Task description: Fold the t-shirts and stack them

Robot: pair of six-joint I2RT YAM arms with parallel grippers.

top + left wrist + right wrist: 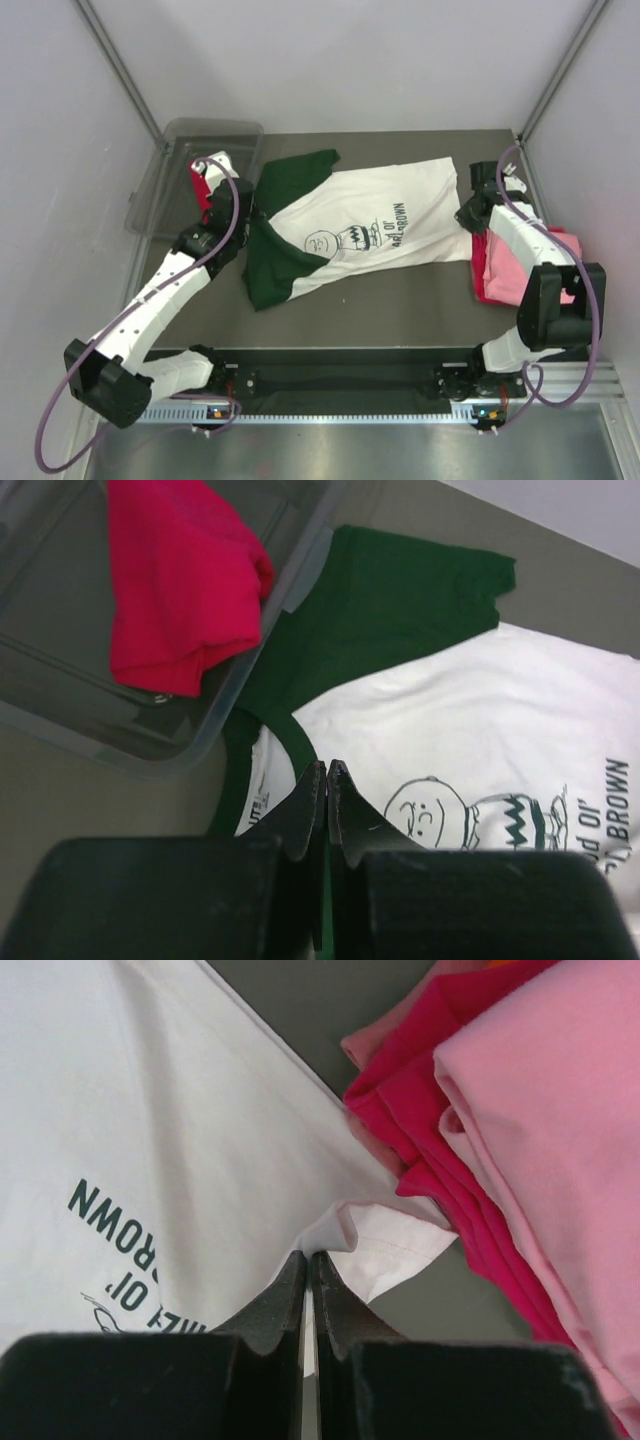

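Note:
A white t-shirt (pixel 385 225) with dark green sleeves and a black chest print lies spread across the middle of the table. My left gripper (pixel 243 215) (pixel 327 766) is shut on nothing, high above the table. My right gripper (pixel 468 215) (pixel 307 1255) is shut on the white hem corner, which puckers up at the fingertips. A light pink t-shirt (pixel 525 270) (pixel 560 1110) lies folded on a red t-shirt (pixel 440 1130) at the right. Another red t-shirt (pixel 203 188) (pixel 180 580) sits in the bin.
A clear grey plastic bin (pixel 190 140) (pixel 60 730) stands at the back left, almost wholly on the dark mat. White walls close in the back and both sides. The arm bases and a black rail run along the near edge.

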